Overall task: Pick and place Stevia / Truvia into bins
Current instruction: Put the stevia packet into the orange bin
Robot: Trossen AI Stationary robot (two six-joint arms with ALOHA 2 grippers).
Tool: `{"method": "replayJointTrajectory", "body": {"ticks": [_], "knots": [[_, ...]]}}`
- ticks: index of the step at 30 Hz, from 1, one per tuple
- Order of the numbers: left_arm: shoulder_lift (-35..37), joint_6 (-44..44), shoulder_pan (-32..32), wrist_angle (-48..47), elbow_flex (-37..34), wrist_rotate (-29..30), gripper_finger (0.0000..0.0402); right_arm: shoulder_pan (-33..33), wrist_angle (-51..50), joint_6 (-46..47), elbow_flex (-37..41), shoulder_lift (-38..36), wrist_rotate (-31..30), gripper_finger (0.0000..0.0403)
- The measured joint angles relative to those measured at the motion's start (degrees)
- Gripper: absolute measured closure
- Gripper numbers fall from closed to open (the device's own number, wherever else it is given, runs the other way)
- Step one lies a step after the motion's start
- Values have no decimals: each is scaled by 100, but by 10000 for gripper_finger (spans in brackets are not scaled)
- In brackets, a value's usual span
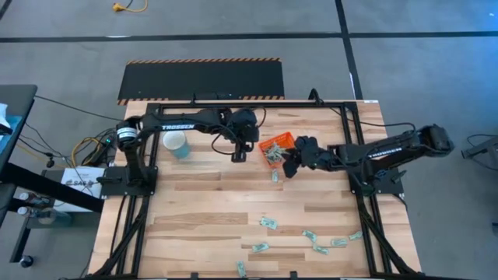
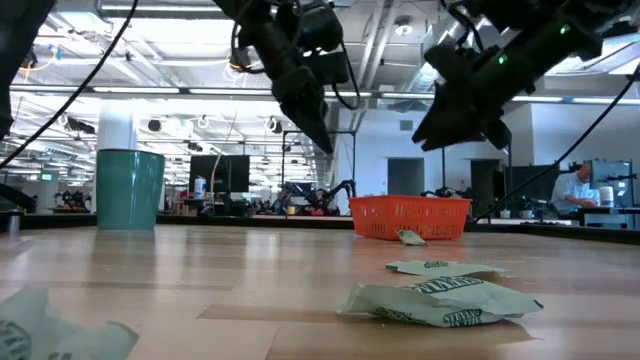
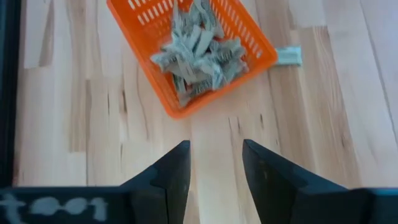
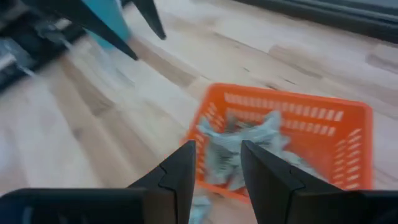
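The orange tray (image 1: 278, 144) stands on the wood toward the table's far side and holds a heap of pale green and white packets (image 3: 196, 53). One packet (image 1: 275, 176) lies just near of the tray, and a packet (image 2: 410, 237) lies against its foot in the low view. Several more packets (image 1: 311, 235) are scattered along the near edge. My left gripper (image 1: 239, 153) hangs open above the table to the tray's left; its wrist view shows the gap (image 3: 214, 168) empty. My right gripper (image 1: 291, 167) hovers open at the tray's near right corner, with nothing between its fingers (image 4: 217, 168).
A white and light-blue cup (image 1: 177, 144) stands left of the left gripper and shows tall at the left in the low view (image 2: 130, 188). Black frame rails (image 1: 124, 225) run along the table's left and right sides. Bare wood lies between the tray and the near packets.
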State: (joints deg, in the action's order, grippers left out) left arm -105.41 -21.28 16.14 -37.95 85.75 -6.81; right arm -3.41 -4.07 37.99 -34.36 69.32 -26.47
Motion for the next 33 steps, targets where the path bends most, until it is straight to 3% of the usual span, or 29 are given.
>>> {"method": "replayJointTrajectory", "body": {"ticks": [7, 15, 21, 28, 33], "knots": [[515, -24, 35, 77, -592, 2, 282, -1003, -307, 749, -384, 347, -906, 283], [1080, -35, 129, 441, -1350, 0, 292, -1735, -1371, 2303, -1166, 1616, -985, 283], [1272, 34, 160, 821, -1822, -4, 292, -1795, -2472, 3098, -1982, 2648, -1355, 283], [1285, 42, 160, 899, -2143, -20, 292, -1709, -2511, 3264, -2338, 3330, -1455, 283], [1285, -5, 160, 929, -2191, -20, 292, -1602, -2469, 3707, -2361, 3423, -1174, 283]]}}
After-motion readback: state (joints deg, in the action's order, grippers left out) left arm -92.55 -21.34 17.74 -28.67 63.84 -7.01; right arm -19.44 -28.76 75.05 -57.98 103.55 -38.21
